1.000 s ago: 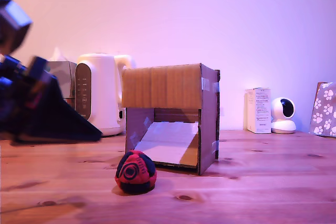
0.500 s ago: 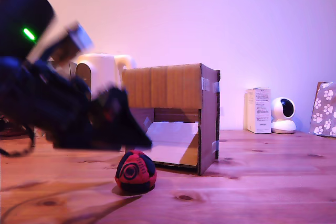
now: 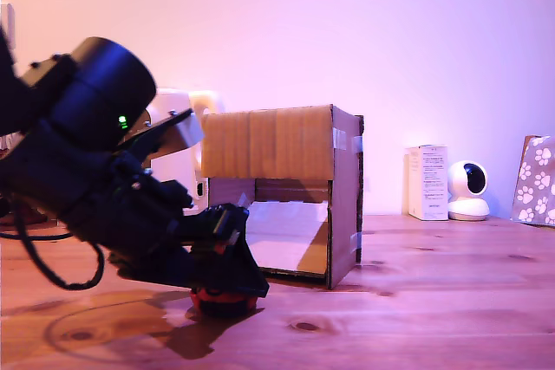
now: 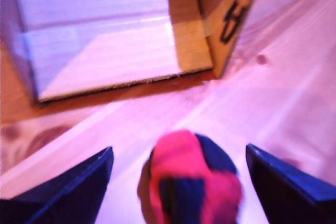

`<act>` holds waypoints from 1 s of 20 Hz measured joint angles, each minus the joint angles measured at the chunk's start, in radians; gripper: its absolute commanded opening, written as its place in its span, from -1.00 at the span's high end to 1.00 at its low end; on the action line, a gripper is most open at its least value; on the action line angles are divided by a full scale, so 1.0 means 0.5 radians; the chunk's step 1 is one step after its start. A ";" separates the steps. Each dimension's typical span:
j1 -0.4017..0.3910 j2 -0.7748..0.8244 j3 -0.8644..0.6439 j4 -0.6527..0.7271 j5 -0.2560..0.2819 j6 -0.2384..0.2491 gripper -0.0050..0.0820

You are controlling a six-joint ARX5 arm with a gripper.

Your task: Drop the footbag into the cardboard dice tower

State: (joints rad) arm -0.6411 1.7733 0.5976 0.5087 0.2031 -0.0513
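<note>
The red and dark footbag [image 3: 227,301] rests on the wooden table in front of the cardboard dice tower [image 3: 286,188], mostly covered by my arm in the exterior view. In the wrist view the footbag [image 4: 193,184] lies between my two dark fingers [image 4: 68,188], which stand wide apart on either side without touching it. My gripper [image 4: 181,182] is open and low over the table. The dice tower's front opening and pale ramp [image 4: 105,51] lie just beyond the footbag.
A white kettle [image 3: 178,127] stands behind my arm at the exterior view's left. A white box [image 3: 427,182], a small white camera [image 3: 468,190] and a paw-print bag [image 3: 536,181] stand at the back right. A black cable [image 3: 52,257] loops over the table at the left.
My arm has swung in from the exterior view's left and dropped down over the footbag, which has not moved. The gripper now straddles it.
</note>
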 measured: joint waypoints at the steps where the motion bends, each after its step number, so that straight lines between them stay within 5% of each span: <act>1: 0.000 -0.007 0.010 -0.034 0.010 0.000 0.57; 14: 0.000 -0.735 0.070 -0.830 0.099 -0.002 0.64; 20: 0.000 -1.106 0.095 -0.829 0.098 0.033 0.64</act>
State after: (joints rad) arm -0.6411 1.2201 0.6453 0.0940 0.2523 -0.0349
